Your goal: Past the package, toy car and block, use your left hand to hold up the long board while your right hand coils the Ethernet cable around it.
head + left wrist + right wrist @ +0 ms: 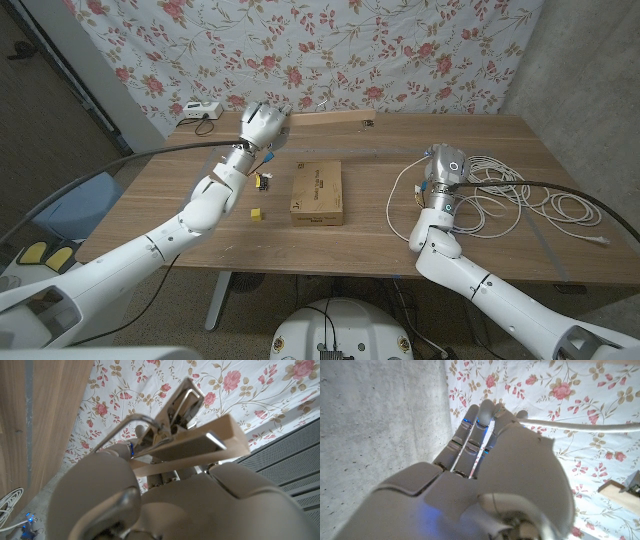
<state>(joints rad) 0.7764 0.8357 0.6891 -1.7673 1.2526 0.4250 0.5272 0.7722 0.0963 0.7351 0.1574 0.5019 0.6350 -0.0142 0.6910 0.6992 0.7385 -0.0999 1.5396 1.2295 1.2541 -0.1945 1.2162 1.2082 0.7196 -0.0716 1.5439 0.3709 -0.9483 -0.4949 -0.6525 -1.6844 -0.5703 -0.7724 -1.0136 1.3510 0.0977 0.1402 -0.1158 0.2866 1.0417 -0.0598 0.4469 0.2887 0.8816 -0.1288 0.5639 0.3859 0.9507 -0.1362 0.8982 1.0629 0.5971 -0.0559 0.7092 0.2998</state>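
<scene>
Head view: left robot hand (262,122) sits at upper centre-left of the frame, fingers closed on the near end of the long pale wooden board (330,116), which runs along the far edge of the wooden worktop (380,225). Flat brown cardboard package (317,191) at centre; small yellow block (256,213) to its left; small toy car (265,181) above the block. Right robot hand (441,166) right of centre, beside the loose white Ethernet cable (500,200). Left wrist view: board (200,447) gripped against the fingers (107,457). Right wrist view: fingers (475,435) straight and pressed together, cable (580,425) running across them; grip on it cannot be confirmed.
</scene>
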